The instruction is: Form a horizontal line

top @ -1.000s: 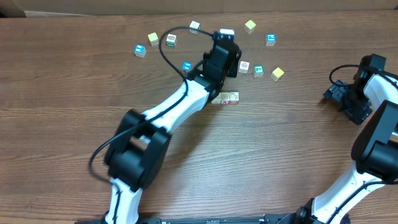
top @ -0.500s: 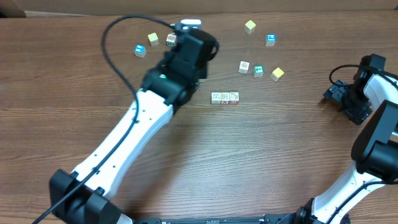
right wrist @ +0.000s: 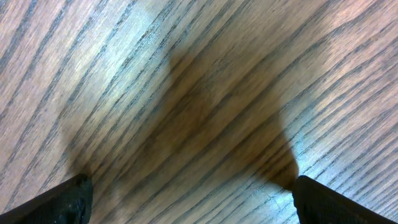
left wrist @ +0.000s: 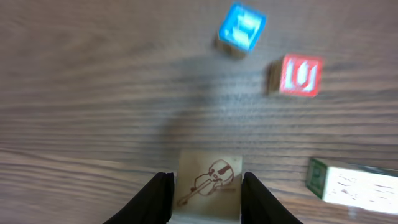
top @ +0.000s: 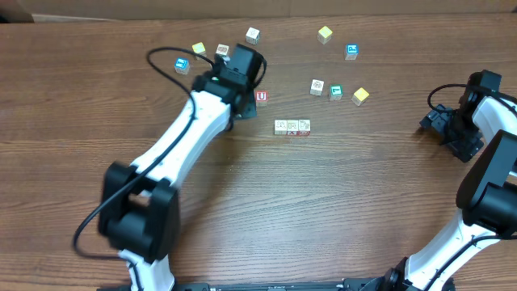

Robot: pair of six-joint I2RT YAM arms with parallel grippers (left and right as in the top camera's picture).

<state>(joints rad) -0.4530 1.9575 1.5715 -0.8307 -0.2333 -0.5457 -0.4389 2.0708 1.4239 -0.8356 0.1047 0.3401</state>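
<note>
The horizontal line (top: 292, 127) lies about in the middle of the table (top: 363, 210). It is a short row of three small whitish cubes that touch each other, and it runs from left to right. A little to the far left of it, and apart from it, stands the red U cube (top: 261, 97).

The left arm reaches over the table toward the far side, and its end is just to the far left of the red U cube. The left wrist view shows the left gripper (left wrist: 206, 202) pinching a pale violin cube (left wrist: 209, 177). The cube has a small violin drawn on its upper face, and the two dark fingers press on its two opposite sides. I cannot tell whether this cube rests on the table or is held a little above it. The same view shows a blue cube (left wrist: 241, 28) next to the red U cube, and a whitish cube with a green side (left wrist: 354, 180) at the right edge.

The right gripper (right wrist: 193, 199) is at the right edge of the table, well apart from the row. Its fingers are spread wide, with only bare wood between them.

More loose cubes, yellow, blue and whitish, are scattered on the far part of the table.
</note>
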